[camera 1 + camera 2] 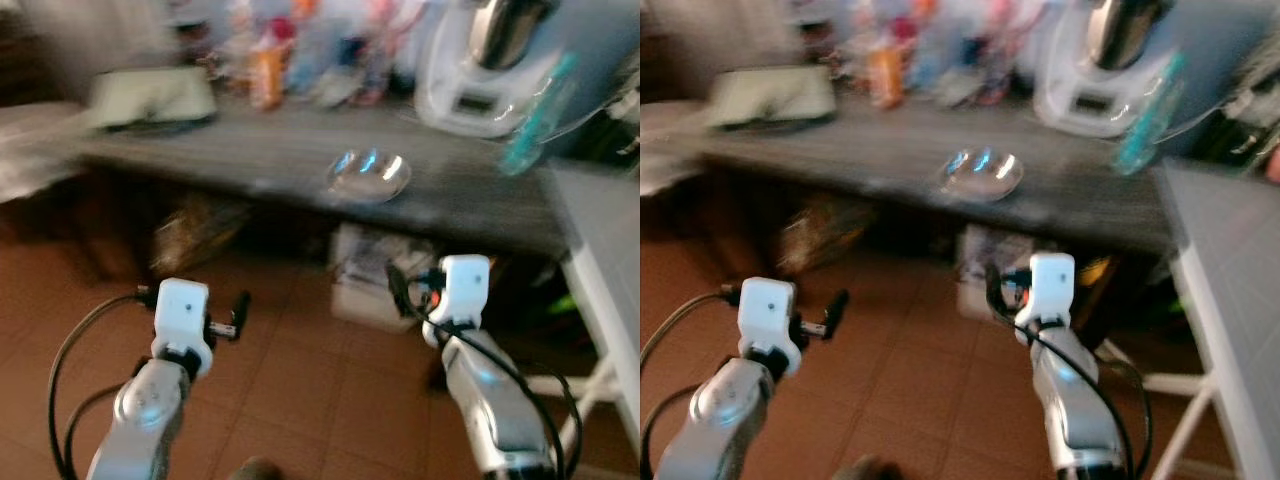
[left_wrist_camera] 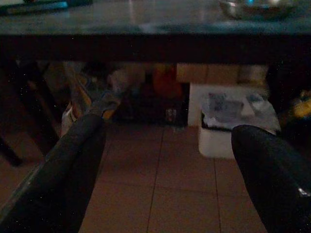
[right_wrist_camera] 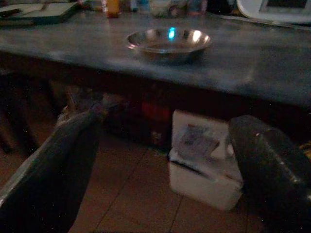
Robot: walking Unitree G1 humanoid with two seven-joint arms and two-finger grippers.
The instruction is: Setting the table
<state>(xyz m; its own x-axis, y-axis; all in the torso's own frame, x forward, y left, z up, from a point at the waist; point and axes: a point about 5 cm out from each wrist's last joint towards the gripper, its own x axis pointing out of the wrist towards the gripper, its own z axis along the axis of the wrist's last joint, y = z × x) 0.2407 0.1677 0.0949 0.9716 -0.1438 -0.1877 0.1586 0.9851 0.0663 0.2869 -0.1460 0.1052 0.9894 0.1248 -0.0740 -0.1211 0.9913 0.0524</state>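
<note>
A round, shiny metal bowl (image 3: 168, 43) sits on the dark grey worktop (image 3: 252, 63). Below its edge, the left end effector (image 2: 165, 165) and the right end effector (image 3: 165, 160) are both spread wide, holding nothing.

Silver bowl (image 1: 368, 175) on dark grey table (image 1: 250, 150); reddish-brown tiled floor (image 1: 300, 390).

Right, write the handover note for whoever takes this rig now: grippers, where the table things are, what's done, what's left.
Left gripper: open, holding nothing, held low in front of the table over the tiled floor.
Right gripper: open, holding nothing, also low, pointing toward the table's edge.
Metal bowl: sits on the dark table near its front edge, ahead of the right arm, untouched.
At the back of the table: a white appliance, blurred bottles and a flat pale tray.
Done: nothing grasped yet; head views are blurred.
Left: close in on the table and start with the bowl, probably with the right gripper.
</note>
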